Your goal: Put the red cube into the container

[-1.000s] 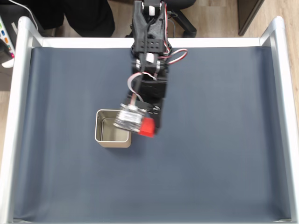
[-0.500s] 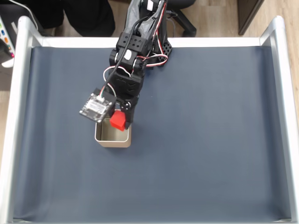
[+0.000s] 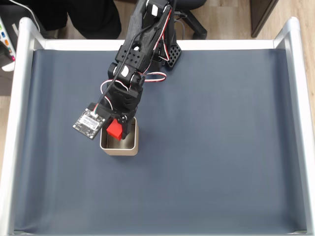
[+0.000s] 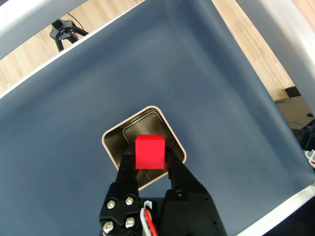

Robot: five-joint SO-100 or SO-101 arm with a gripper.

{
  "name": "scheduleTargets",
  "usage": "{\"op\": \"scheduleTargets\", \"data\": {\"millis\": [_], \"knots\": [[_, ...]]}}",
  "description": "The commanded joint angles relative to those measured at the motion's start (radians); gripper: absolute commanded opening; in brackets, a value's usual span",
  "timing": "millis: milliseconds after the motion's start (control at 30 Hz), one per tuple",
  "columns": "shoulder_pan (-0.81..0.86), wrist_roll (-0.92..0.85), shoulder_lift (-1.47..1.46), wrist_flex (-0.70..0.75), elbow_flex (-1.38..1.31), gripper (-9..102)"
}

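Right now, looking across from the left in the fixed view, a pale metal rail (image 3: 19, 98) edges the dark blue-grey surface (image 3: 221, 147). A little further in, a small circuit board (image 3: 89, 123) hangs off the side of the black arm (image 3: 140, 49), wired up with red and white leads. Just right of that board is the end effector (image 3: 117, 131), clamped on the red cube (image 3: 114, 130), one finger on each side of it. The cube is held in the air above the open mouth of the container (image 3: 119, 148), toward its upper left part in this view, and is not touching the metal. The container sits flat on the surface beneath the arm's tip.

The wrist view looks straight down past the end effector (image 4: 149, 156): the black fingers (image 4: 127, 169) squeeze the cube (image 4: 149, 152) from left and right, and the container (image 4: 114, 144) shows behind it with its shiny inside and rounded corners, the cube over the near half of the opening. To the right, the surface runs out to another pale rail (image 4: 285, 34), with wooden floor (image 4: 256, 54) past it.
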Motion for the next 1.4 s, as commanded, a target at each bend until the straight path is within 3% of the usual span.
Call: {"op": "scheduleTargets", "data": {"millis": [0,567,1367], "knots": [[0.008,0.008,-0.008,-0.032,-0.009,0],[-0.023,0.049,0.003,-0.112,0.061,2],[-0.023,0.091,0.018,-0.173,0.072,22]]}}
